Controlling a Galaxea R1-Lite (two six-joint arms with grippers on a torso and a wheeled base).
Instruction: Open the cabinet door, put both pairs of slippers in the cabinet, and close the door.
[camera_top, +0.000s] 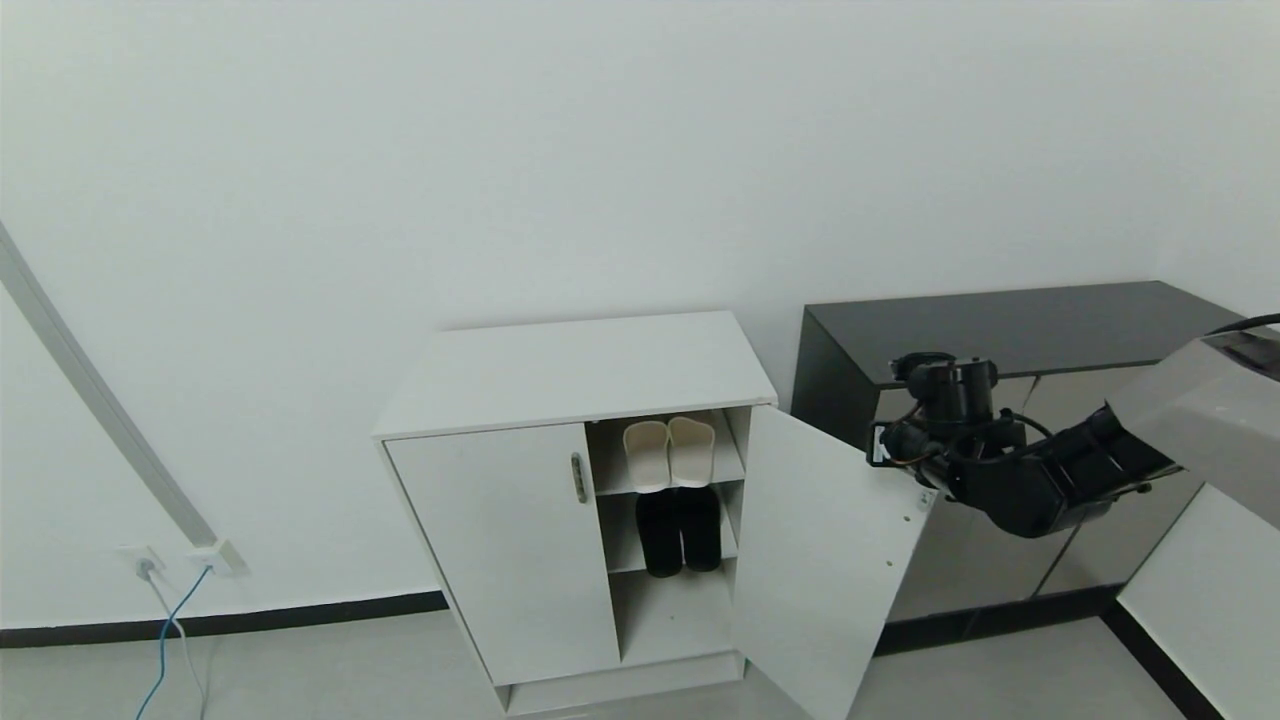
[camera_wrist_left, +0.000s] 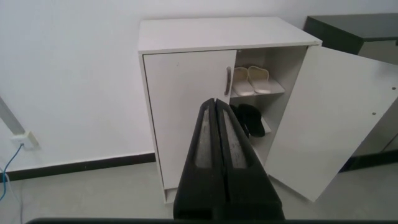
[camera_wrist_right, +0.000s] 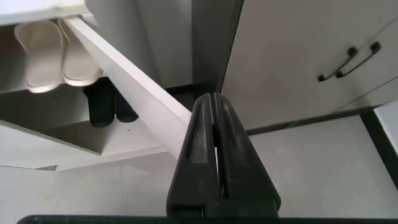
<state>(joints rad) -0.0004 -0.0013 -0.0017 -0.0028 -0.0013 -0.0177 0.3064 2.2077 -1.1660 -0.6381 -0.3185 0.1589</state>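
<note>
The robot's right arm (camera_top: 1040, 480) wears a pale grey, flat-sided shell (camera_top: 1200, 400) that gives way to a glossy black, rounded housing. A black cable (camera_top: 1245, 322) arches over the shell's upper edge. At the wrist (camera_top: 945, 385) sits a cluster of black cylindrical parts, wrapped in thin dark wires, with a small white patch at its side. The left end effector (camera_wrist_left: 216, 102) is matte black: two long fingers (camera_wrist_left: 205, 140) with dull grey faces, lying flush and tapering from a broad base to a narrow tip. The right end effector (camera_wrist_right: 215, 98) has the same black wedge shape, a hairline pale seam running between its fingers (camera_wrist_right: 202, 134).
</note>
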